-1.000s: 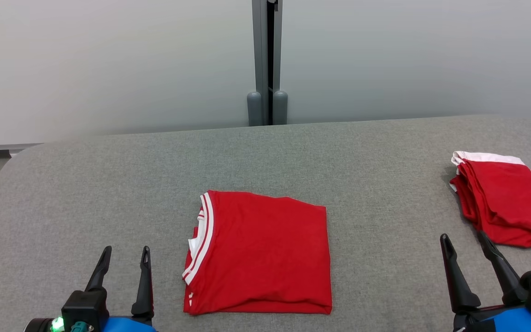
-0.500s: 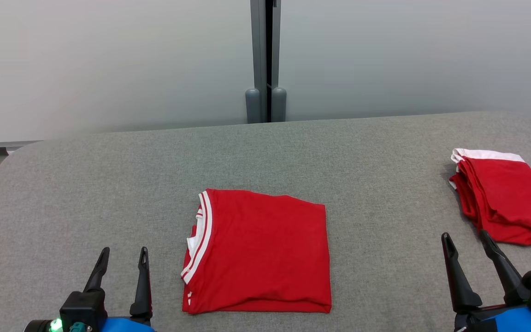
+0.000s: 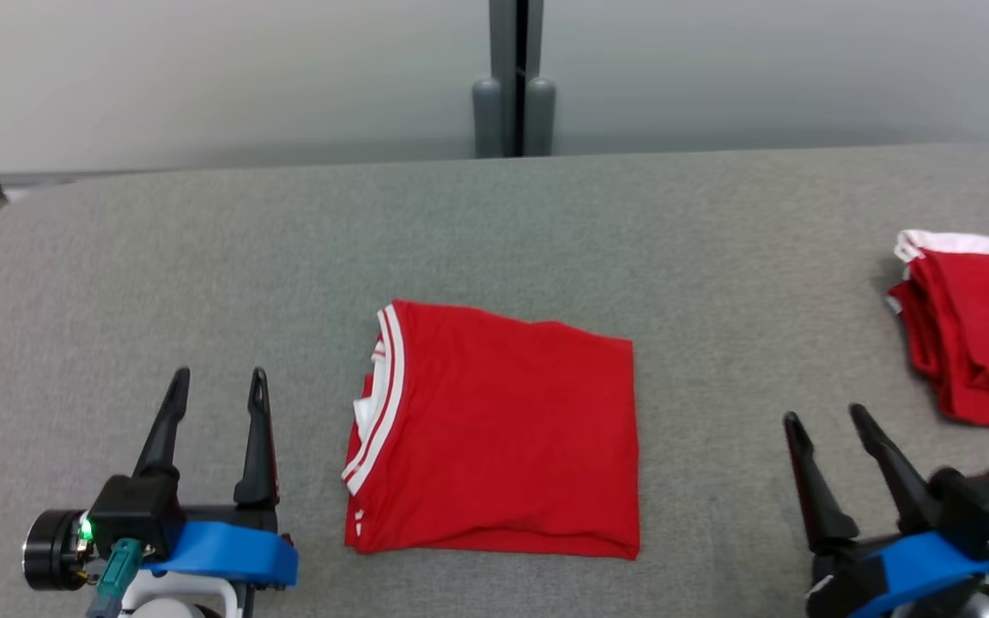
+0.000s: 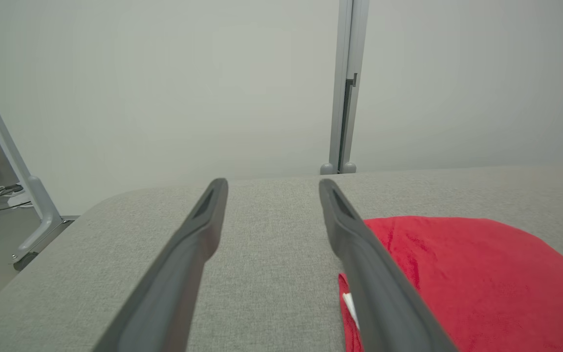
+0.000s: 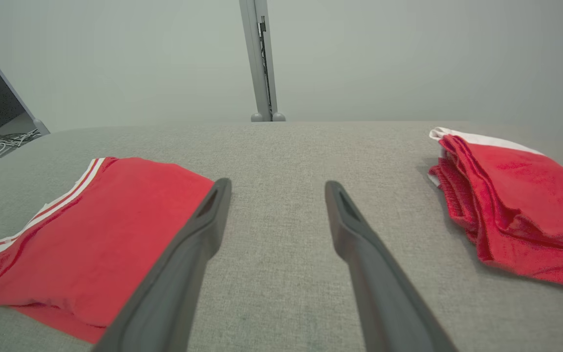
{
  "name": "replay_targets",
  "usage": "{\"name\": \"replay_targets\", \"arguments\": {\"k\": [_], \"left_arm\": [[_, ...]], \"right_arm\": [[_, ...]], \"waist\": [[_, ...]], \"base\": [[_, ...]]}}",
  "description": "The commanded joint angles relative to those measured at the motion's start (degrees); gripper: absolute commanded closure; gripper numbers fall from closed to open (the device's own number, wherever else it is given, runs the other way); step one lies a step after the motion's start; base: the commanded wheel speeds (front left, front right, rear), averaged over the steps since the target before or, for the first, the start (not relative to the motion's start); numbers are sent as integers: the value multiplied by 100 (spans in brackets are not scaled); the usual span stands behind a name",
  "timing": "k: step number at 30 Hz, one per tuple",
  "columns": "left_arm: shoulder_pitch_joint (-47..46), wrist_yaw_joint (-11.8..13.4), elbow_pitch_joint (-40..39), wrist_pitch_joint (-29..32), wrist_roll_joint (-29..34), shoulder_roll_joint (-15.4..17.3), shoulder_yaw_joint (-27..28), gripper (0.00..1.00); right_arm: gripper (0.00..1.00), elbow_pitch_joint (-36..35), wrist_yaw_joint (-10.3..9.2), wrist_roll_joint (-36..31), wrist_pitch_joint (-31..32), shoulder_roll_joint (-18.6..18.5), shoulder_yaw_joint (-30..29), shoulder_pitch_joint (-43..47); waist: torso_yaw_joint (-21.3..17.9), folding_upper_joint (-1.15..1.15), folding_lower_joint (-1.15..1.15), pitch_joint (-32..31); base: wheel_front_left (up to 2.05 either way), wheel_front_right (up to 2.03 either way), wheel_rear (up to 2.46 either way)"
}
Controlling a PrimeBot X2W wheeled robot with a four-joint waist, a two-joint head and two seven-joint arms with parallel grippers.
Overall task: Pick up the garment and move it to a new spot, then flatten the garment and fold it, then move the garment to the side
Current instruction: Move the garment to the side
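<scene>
A red garment [image 3: 503, 438] with white-striped collar lies folded into a neat rectangle at the middle of the grey table; it also shows in the left wrist view [image 4: 467, 283] and the right wrist view [image 5: 96, 230]. My left gripper [image 3: 215, 382] stands open to the garment's left, apart from it, holding nothing. My right gripper [image 3: 829, 421] is open at the lower right, between the folded garment and a second red pile, with nothing between its fingers. In each wrist view the gripper [image 4: 269, 183] [image 5: 276, 183] has its fingers spread over bare cloth surface.
A second folded red garment [image 3: 975, 335] with a white edge lies at the table's right side, seen too from the right wrist as the red pile [image 5: 511, 205]. The grey fabric table [image 3: 203, 249] has rounded corners. A grey post [image 3: 516, 77] stands behind against a pale wall.
The camera has tilted down and shifted, so the whole scene sits higher and more of both arms shows. Both grippers stay open; the garments lie as before.
</scene>
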Motion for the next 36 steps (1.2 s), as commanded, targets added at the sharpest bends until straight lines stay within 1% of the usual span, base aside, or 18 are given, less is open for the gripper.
{"name": "replay_targets", "arguments": {"k": [1, 8, 12, 16, 17, 18, 19, 22, 26, 30, 36], "left_arm": [[-152, -20, -15, -55, 49, -47, 43, 0], [-569, -137, 44, -137, 181, -278, 141, 0], [-697, -218, -87, -141, 348, -453, 316, 0], [-687, -341, -142, -138, 510, -624, 477, 0], [-665, -368, -143, -138, 550, -660, 513, 0], [-643, -400, -144, -139, 584, -697, 551, 0], [-602, -460, -149, -139, 662, -752, 636, 0], [-556, -527, -150, -139, 727, -793, 720, 0], [-449, -622, -175, -140, 871, -853, 837, 0], [-351, -696, -217, -139, 978, -879, 922, 0], [-282, -817, -246, -139, 1088, -874, 950, 0]], "right_arm": [[0, 220, 0, 83, -68, -61, 143, -213], [0, 1691, 0, 396, -237, -255, 824, -1125], [0, 2520, 0, 564, -241, -286, 1028, -1558], [0, 3084, 0, 768, -146, -297, 1268, -1770], [51, 3164, 1, 801, -116, -320, 1336, -1779], [100, 3216, 1, 850, -127, -333, 1391, -1796], [100, 3187, 3, 892, -216, -377, 1496, -1815], [100, 3032, 1, 858, -351, -483, 1530, -1817], [100, 2672, -1, 816, -493, -642, 1519, -1694], [100, 2320, -1, 784, -449, -813, 1467, -1550], [100, 2027, 0, 887, -328, -1144, 1322, -1432]], "waist": [[301, -1, -1, 349], [753, -1, -1, 855], [941, -1, -1, 981], [1042, -1, -1, 998], [1050, -1, -1, 995], [1055, -1, -1, 990], [1048, -1, -1, 966], [992, -1, -1, 924], [744, -1, -1, 821], [306, -1, -1, 737], [-502, -1, -1, 674]], "base": [[0, 0, 0], [0, 0, 0], [0, 0, 0], [0, 0, 0], [0, 0, 0], [0, 0, 0], [0, 0, 0], [0, 0, 0], [0, 0, 0], [0, 0, 0], [0, 0, 0]]}}
